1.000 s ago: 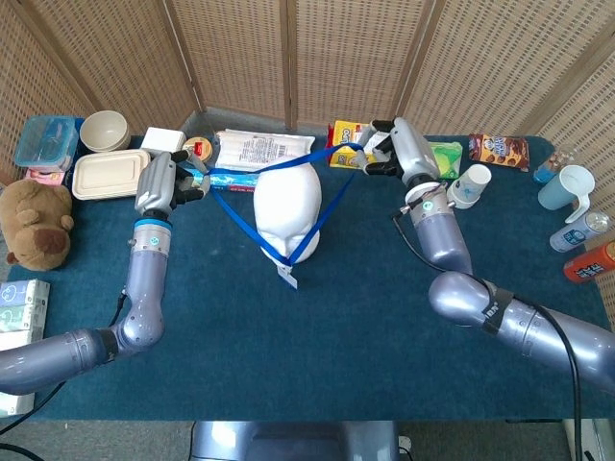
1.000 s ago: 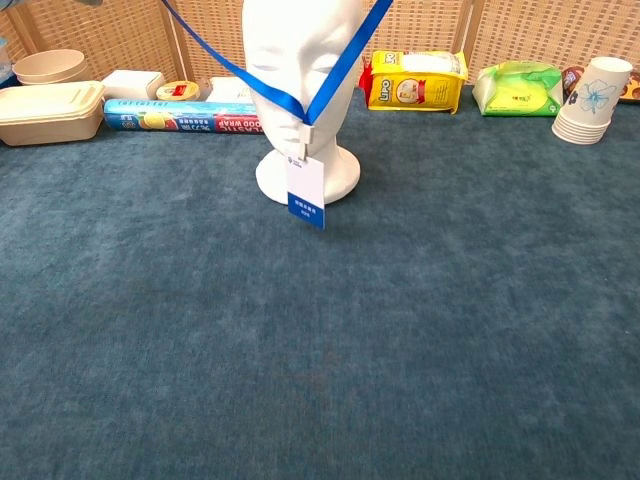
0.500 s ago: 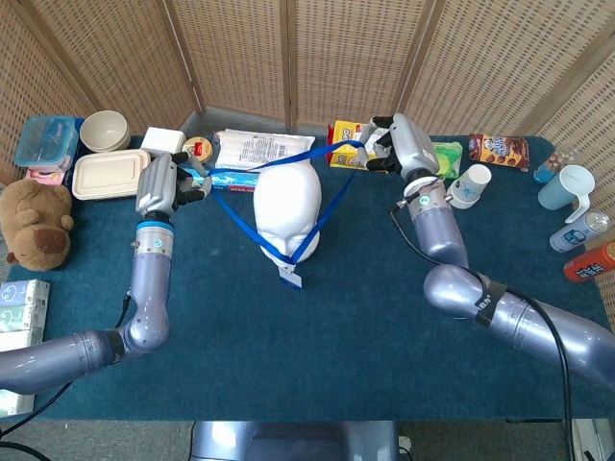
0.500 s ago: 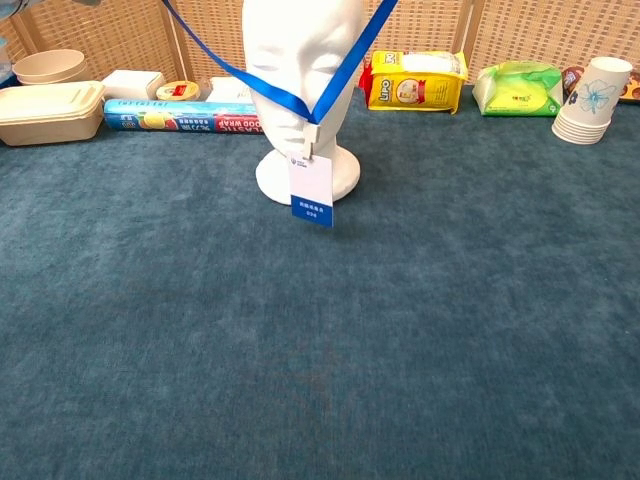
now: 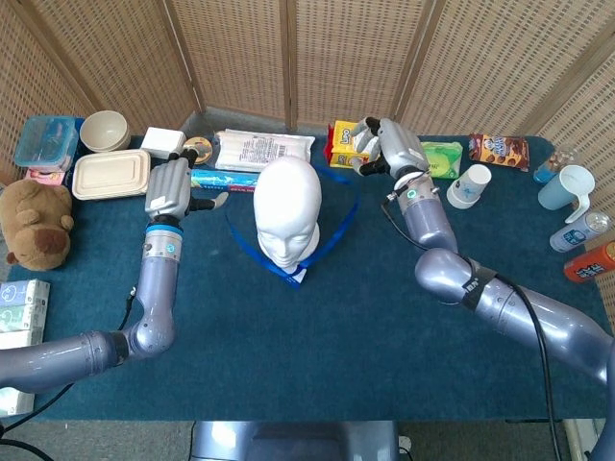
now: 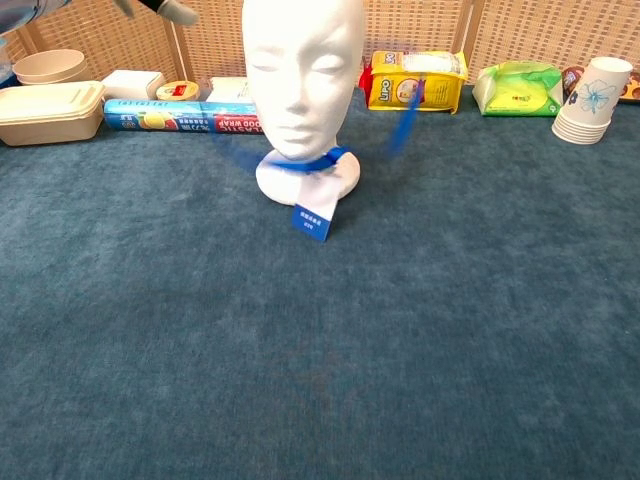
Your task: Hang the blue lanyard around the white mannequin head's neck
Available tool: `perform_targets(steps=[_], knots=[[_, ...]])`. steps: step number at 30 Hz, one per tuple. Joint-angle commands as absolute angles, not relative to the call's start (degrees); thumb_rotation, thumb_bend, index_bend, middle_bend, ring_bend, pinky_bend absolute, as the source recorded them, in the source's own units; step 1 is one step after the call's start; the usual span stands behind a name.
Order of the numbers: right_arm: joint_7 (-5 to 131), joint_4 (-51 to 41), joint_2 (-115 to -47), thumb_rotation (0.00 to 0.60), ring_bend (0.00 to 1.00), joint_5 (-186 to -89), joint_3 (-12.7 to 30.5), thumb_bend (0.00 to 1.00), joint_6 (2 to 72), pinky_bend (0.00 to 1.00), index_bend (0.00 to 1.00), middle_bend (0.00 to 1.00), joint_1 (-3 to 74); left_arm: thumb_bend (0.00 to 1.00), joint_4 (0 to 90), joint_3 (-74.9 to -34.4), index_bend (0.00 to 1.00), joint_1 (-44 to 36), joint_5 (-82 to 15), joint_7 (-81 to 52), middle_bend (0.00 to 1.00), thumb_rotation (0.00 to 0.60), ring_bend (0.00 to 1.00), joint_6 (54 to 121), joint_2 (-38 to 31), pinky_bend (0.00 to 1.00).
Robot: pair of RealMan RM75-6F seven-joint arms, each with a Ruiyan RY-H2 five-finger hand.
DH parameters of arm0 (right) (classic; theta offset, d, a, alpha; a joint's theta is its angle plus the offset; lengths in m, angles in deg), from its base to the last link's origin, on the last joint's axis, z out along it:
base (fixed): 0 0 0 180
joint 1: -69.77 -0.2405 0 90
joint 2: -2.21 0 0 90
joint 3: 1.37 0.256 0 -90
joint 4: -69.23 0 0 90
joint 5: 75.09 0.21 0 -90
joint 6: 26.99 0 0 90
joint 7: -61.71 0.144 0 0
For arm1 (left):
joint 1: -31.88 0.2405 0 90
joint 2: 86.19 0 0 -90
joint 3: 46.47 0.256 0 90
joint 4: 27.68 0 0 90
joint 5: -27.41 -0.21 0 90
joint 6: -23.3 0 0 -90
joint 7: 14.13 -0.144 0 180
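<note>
- Blue lanyard [image 5: 332, 226] hangs in a loop around the white mannequin head [image 5: 286, 213], low at the neck; in the chest view its strap is motion-blurred, so it looks mid-drop.
- Badge [image 6: 314, 222] sits tilted against the base at the front, on the blue surface [image 5: 327, 327].
- My left robot hand [image 5: 171, 189] is beside the head, fingers spread, holding nothing I can see.
- My right robot hand [image 5: 382, 146] is up near the yellow pack [image 5: 342, 144], fingers loosely curled; no strap visible in it. I cannot tell for certain whether it is fully let go.
- Doing this step well, as I judge it: pull both hands outward and up, clear of the loop, so no finger snags the strap; let it settle evenly on the neck before moving away.
- Versus half a second back: the strap was stretched taut between both hands above the head, badge dangling at the chin. Now it has dropped past the face to the neck, and both hands have released.
</note>
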State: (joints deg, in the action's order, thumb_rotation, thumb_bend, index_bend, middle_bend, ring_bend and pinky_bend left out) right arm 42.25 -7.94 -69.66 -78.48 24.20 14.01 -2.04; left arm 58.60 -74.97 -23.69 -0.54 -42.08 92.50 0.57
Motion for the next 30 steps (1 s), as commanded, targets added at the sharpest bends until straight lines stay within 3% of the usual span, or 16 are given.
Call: perform_targets(steps=[1, 10, 13, 19, 24, 30], knots=[[42.1, -7.8, -69.2, 0.558, 0.26, -78.0, 23.7, 0.40, 12.7, 0.35, 0.17, 0.25, -2.3, 0.10, 59.0, -75.2, 0.05, -23.7, 0.2, -42.1, 0.06, 0.503, 0.00, 92.3, 0.3, 0.14], [47.6, -11.1, -66.5, 0.523, 0.19, -81.4, 25.5, 0.36, 11.0, 0.28, 0.15, 0.19, 0.0, 0.08, 60.4, -73.9, 0.03, -22.1, -3.3, -41.4, 0.02, 0.483, 0.00, 93.6, -0.9, 0.12], [50.1, -12.9, -65.9, 0.516, 0.19, -84.6, 26.5, 0.35, 12.4, 0.28, 0.16, 0.20, 1.6, 0.08, 61.9, -73.1, 0.03, -21.1, -4.1, -41.3, 0.02, 0.477, 0.00, 93.5, -2.2, 0.12], [61.9, -22.7, -64.8, 0.516, 0.24, -100.5, 30.6, 0.34, 21.2, 0.28, 0.23, 0.26, 10.9, 0.08, 68.8, -68.1, 0.03, -15.5, -9.2, -39.6, 0.02, 0.472, 0.00, 92.2, -8.7, 0.12], [64.9, -28.4, -64.3, 0.516, 0.24, -111.7, 28.9, 0.35, 27.6, 0.28, 0.25, 0.27, 16.5, 0.08, 73.2, -65.6, 0.03, -11.5, -12.5, -36.2, 0.02, 0.474, 0.00, 90.5, -14.0, 0.12], [64.0, -35.8, -62.7, 0.518, 0.24, -126.3, 22.0, 0.37, 37.9, 0.27, 0.25, 0.27, 25.6, 0.08, 76.9, -59.2, 0.03, -4.6, -21.7, -31.7, 0.02, 0.472, 0.00, 89.5, -21.7, 0.12]])
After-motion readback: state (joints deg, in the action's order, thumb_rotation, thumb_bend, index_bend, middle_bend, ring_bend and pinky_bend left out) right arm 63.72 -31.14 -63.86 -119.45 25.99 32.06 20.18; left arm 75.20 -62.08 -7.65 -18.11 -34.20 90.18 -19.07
